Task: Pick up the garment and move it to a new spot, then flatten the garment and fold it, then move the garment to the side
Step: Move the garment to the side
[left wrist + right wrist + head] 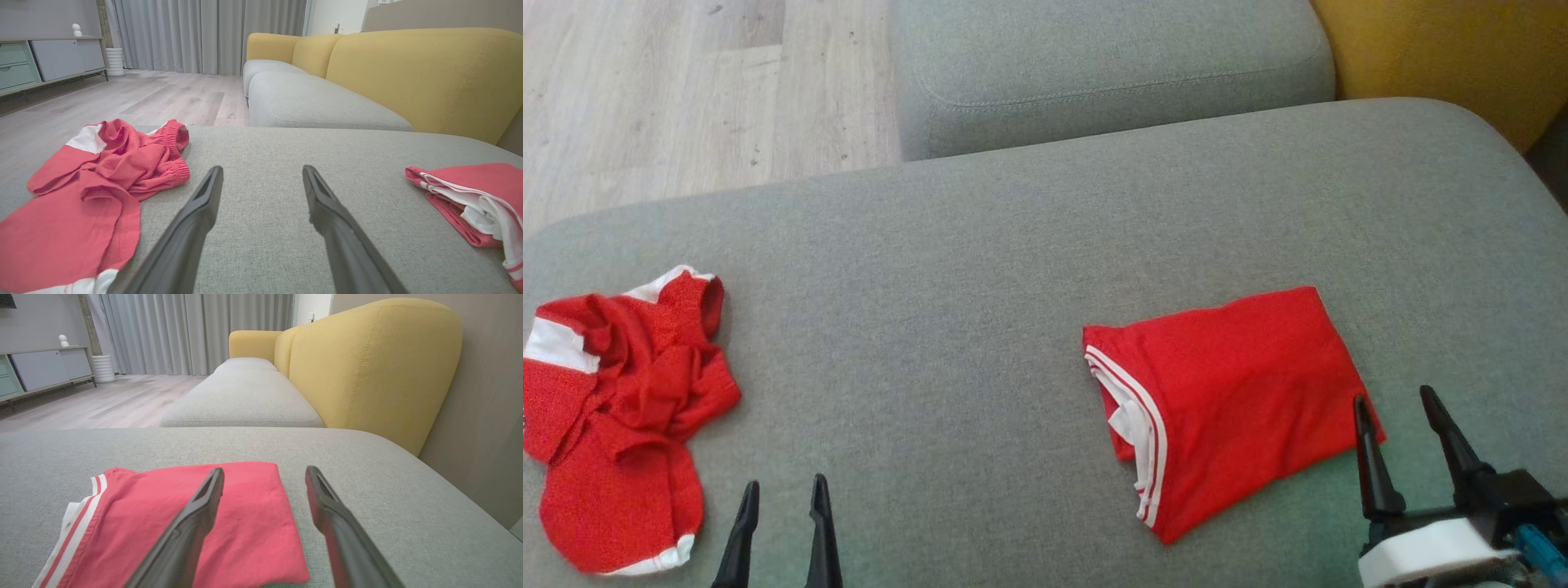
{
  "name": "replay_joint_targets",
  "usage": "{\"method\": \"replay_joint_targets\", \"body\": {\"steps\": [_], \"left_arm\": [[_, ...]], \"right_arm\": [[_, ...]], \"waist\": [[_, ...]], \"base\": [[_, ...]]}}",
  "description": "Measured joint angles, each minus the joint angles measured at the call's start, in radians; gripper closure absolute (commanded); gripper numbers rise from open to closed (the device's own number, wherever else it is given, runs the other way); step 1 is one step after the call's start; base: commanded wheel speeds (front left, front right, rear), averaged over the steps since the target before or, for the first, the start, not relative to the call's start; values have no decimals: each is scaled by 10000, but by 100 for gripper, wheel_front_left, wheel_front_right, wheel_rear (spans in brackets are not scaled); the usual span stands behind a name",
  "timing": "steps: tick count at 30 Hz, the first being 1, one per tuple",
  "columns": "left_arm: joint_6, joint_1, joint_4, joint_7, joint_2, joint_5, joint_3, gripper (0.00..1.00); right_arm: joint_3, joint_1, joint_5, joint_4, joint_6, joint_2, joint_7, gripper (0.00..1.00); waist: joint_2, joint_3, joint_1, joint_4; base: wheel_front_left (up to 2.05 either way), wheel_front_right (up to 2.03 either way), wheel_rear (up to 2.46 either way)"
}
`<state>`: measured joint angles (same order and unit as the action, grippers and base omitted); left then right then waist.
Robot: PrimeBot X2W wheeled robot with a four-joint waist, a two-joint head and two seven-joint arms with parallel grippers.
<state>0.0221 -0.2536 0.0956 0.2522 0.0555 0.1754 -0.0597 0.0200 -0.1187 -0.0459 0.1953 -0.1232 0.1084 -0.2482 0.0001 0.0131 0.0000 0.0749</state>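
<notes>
You're working on a broad grey cushion, with wooden floor beyond it. Take the folded garment as your marker: it lies flat on the cushion, with its white-striped hem on its left side. The right gripper hovers at its near right corner, jaws spread and empty, one finger above the cloth. If that arm drops or sweeps low, I judge the finger could catch the corner and pull the fold open.

The left gripper, also released and empty, sits well left of the folded garment. Further left lies the crumpled garment, heaped by the cushion's edge. Pinch only a loose layer there and the rest may trail, slide floorward, or drag across your finished fold.
</notes>
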Motion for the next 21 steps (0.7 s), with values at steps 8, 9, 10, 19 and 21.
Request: {"method": "replay_joint_targets", "body": {"steps": [8,9,10,19,21], "left_arm": [[-36,-24,-73,0,0,12,186,0],[-38,-26,-75,0,-2,10,222,0],[-38,-29,-75,0,-2,10,240,0],[56,101,-12,0,-4,6,127,0],[56,202,13,0,-6,8,107,0]], "right_arm": [[-577,198,-792,113,0,500,19,0],[-518,389,-1043,113,0,667,196,0],[-502,686,-1455,113,0,826,589,0],[-1306,3209,-3726,1446,0,2086,4224,0],[-1712,3277,-4006,2121,0,2144,4700,0]], "waist": [[0,-130,0,183],[0,-163,0,210],[0,-200,0,235],[0,-669,3,189],[0,-725,1,102]], "base": [[0,0,0],[0,0,0],[0,0,0],[0,0,0],[0,0,0]]}}
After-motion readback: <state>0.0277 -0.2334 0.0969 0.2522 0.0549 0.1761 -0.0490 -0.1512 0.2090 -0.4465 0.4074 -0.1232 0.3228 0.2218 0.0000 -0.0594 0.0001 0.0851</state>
